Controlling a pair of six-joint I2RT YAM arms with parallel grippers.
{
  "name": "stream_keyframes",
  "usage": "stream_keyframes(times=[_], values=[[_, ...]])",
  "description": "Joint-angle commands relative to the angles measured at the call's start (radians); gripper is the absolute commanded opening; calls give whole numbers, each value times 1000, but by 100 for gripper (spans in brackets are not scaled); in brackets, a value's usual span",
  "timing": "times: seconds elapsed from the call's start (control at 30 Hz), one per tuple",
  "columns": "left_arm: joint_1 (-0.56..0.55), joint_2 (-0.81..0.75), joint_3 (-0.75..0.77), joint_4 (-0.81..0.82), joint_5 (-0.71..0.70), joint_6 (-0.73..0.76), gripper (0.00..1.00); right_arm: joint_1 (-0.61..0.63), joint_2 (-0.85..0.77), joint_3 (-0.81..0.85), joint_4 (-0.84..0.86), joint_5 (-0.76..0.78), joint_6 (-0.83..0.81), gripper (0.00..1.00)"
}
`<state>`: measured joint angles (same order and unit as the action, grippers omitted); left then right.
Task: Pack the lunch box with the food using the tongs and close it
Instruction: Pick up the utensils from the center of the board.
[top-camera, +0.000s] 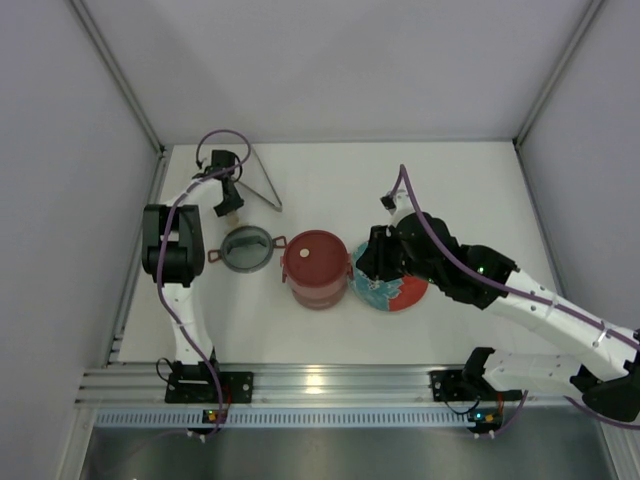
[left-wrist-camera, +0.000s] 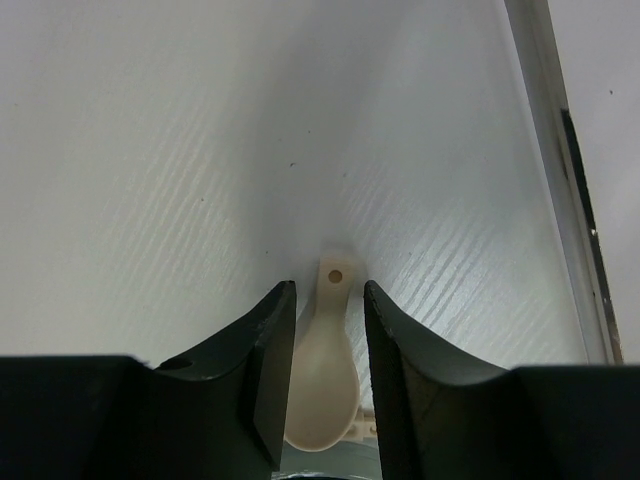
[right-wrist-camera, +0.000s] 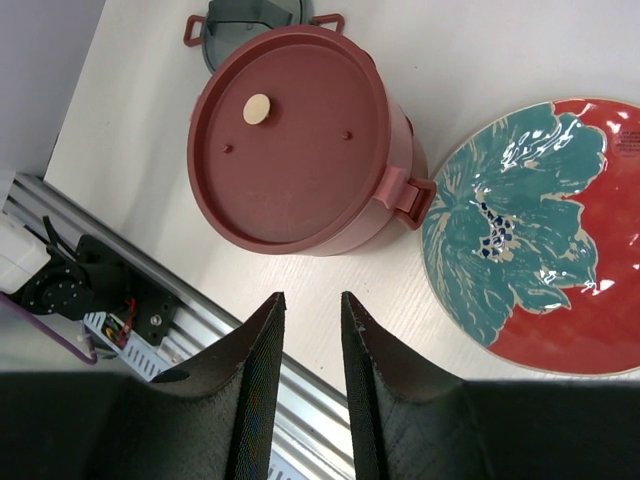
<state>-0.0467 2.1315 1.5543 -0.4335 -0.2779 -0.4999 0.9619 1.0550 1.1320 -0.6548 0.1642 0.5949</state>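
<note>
Left wrist view: left gripper (left-wrist-camera: 330, 288) straddles a cream spoon (left-wrist-camera: 322, 380), bowl partly hidden, grip unclear. Right gripper (right-wrist-camera: 312, 298), slightly apart and empty, hovers over the plate's left side, next to the lidded lunch box (right-wrist-camera: 295, 125). Tongs (top-camera: 262, 180) lie far left.

- The white table (top-camera: 400, 185) carries everything.
- Slim metal tongs (top-camera: 264, 185) lie in a narrow V near its far left corner.
- A cream spoon (left-wrist-camera: 325, 370) sits just beyond a grey dish (top-camera: 247, 250) with small red handles.
- The lidded lunch box (top-camera: 316, 268) stands between that dish and a red plate (right-wrist-camera: 560, 300) with a teal flower.
</note>
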Motion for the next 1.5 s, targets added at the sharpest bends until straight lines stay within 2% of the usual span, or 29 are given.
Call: stream_keyframes(times=[0.0,0.2,0.47,0.63,0.73,0.87,1.47], values=[[-21,16,-88,-122,62,0,38,6,-29,-5,-5,15,11,29],[-24,4,-109,-117,54,6,38,6,-36,-11,-3,14,13,29],[-24,19,-103,-110,23,-5,31,6,-38,-23,0,14,17,28],[-24,38,-85,-113,31,-11,19,6,-38,-23,0,17,17,27],[-24,36,-77,-111,40,-14,8,6,-33,-23,0,17,16,26],[-24,31,-68,-109,51,-15,0,8,-26,-24,4,17,16,26],[-24,-58,26,-125,45,-29,0,5,-6,-11,0,38,6,26]])
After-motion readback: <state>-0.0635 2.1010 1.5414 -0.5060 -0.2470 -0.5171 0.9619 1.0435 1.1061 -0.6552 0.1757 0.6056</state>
